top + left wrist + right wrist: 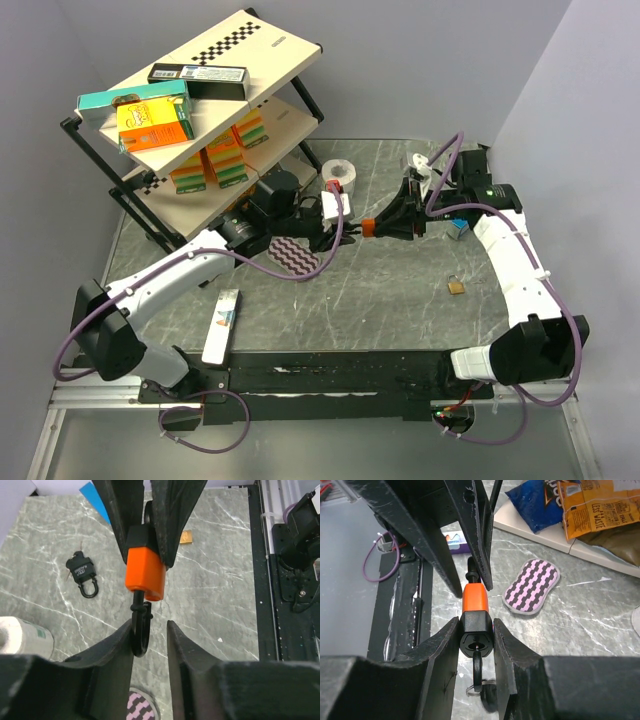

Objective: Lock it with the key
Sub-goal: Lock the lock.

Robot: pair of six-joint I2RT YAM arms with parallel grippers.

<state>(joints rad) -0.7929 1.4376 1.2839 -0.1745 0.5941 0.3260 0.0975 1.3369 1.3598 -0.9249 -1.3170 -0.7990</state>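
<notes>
Padlock [474,600], orange with black end, key [477,667] in it, held above the desk [400,290] between both arms. Right jaws clamped on the black end; left jaws narrowed round the shackle [140,635], grip unclear. Desk grey marbled; walls [560,60] pale.

The scene is lit brightly and evenly by diffuse light from above. In the top view, only soft, short shadows are cast on the table [400,290] beneath the arms and the shelf rack [290,45], and a faint sheen is seen on the stone surface. Focus is held across the whole frame.

In the left wrist view, the padlock [145,572] is rendered sharply. The left gripper fingers [90,675] are blurred and nearly black, and the paper roll [20,635] is close to washed out.

In the right wrist view, the right gripper fingers [420,680] are likewise soft and underexposed.
</notes>
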